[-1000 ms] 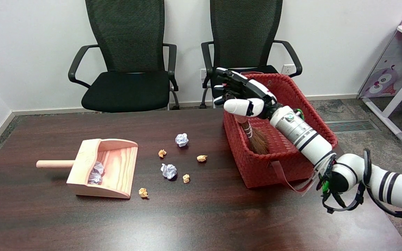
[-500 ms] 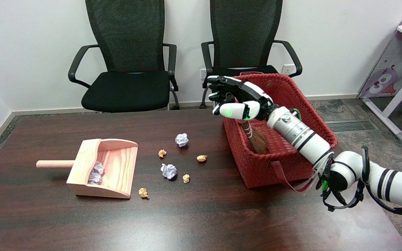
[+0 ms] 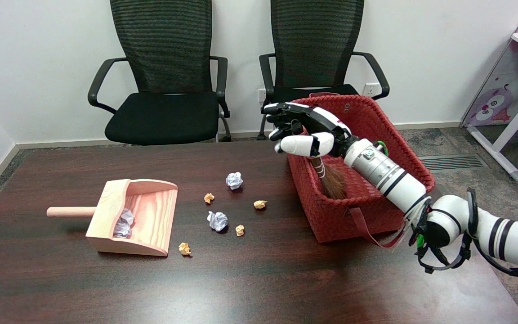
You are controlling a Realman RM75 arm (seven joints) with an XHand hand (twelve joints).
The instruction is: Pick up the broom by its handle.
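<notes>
Gripping the broom (image 3: 328, 177) inside the red basket (image 3: 331, 225), the right hand (image 3: 306, 130) closes.

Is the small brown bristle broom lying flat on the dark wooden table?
No, the small brown bristle broom stands bristles-down inside the red woven basket, under the right hand.
</notes>
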